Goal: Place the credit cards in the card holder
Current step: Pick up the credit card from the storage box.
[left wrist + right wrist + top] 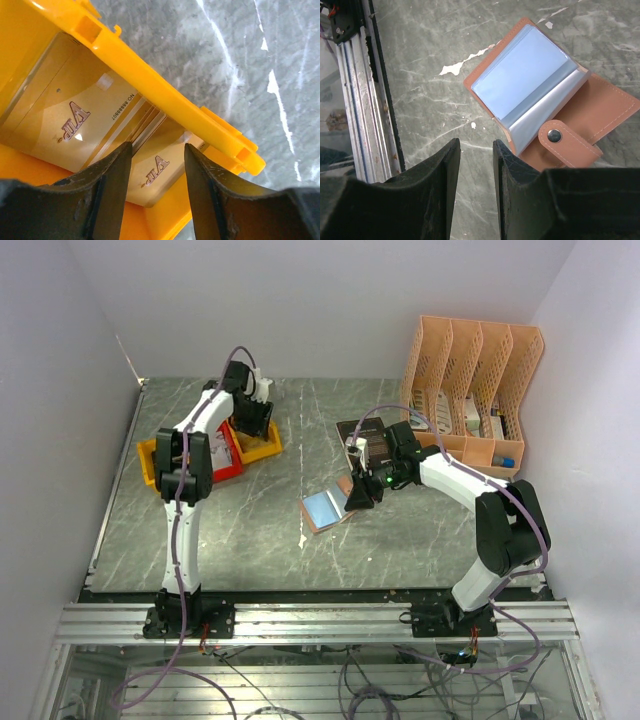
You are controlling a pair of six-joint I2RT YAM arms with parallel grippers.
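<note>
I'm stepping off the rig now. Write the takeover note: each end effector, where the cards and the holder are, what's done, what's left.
Left end effector: open, empty, hovering over two gold cards lying in the yellow bin.
Right end effector: narrowly open, empty, beside the card holder.
The card holder lies spread open on the table.
Done: a light-blue card appears to sit in its clear sleeve.
Left: grasp the gold cards and sleeve them. No grey card is in view.
</note>
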